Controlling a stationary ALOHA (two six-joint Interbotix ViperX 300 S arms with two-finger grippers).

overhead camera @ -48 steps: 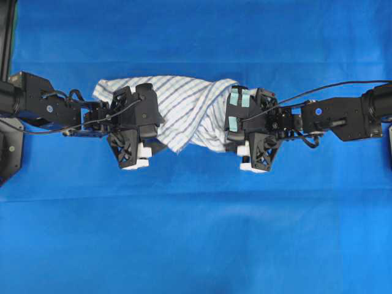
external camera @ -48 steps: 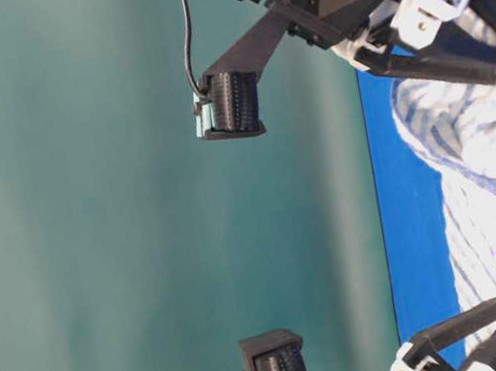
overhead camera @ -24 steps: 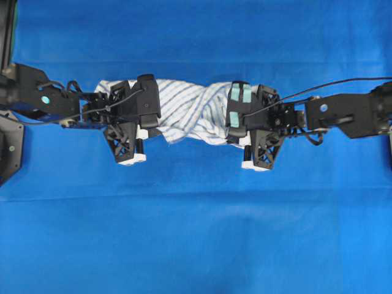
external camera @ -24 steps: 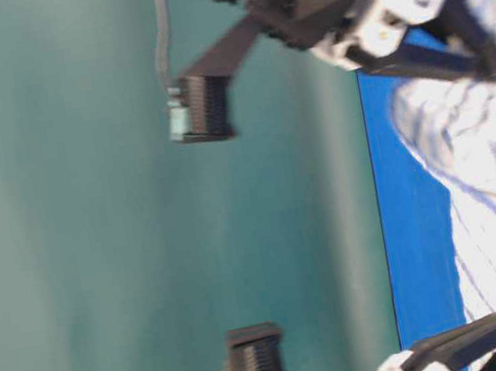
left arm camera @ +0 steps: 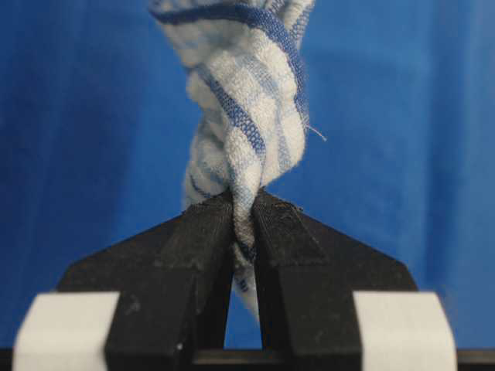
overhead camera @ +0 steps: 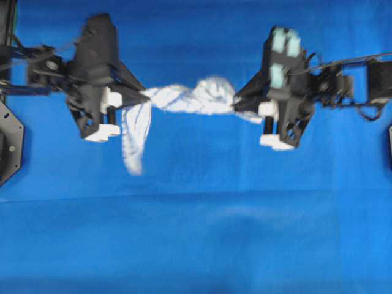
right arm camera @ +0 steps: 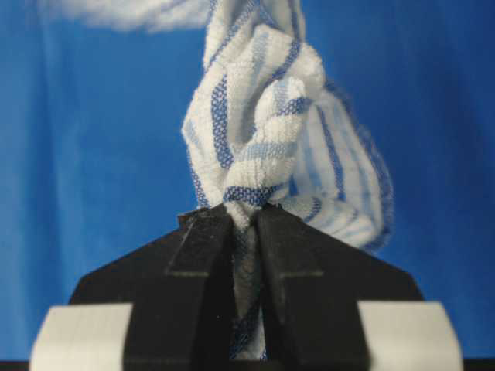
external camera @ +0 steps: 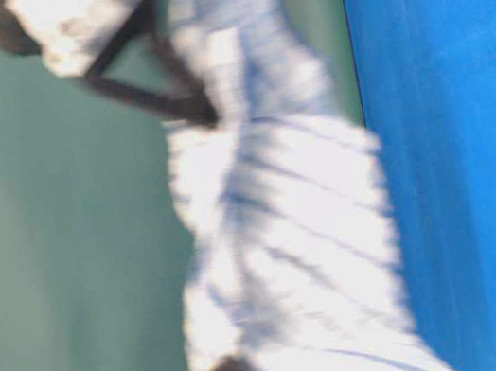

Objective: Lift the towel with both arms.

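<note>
On your left, the black wedge-shaped left gripper (overhead camera: 142, 98) is clamped tight on one end of the thin white towel with blue and grey stripes (overhead camera: 193, 98) — its wrist view shows the twisted cloth (left arm camera: 244, 100) pinched between the two pads. The towel stretches as a bunched rope between both arms above the plain blue sheet (overhead camera: 196, 233), one loose corner drooping near the left gripper. On your right, the matching right gripper (overhead camera: 236, 103) pinches the other end — cloth (right arm camera: 263, 139) wedged between its pads.
</note>
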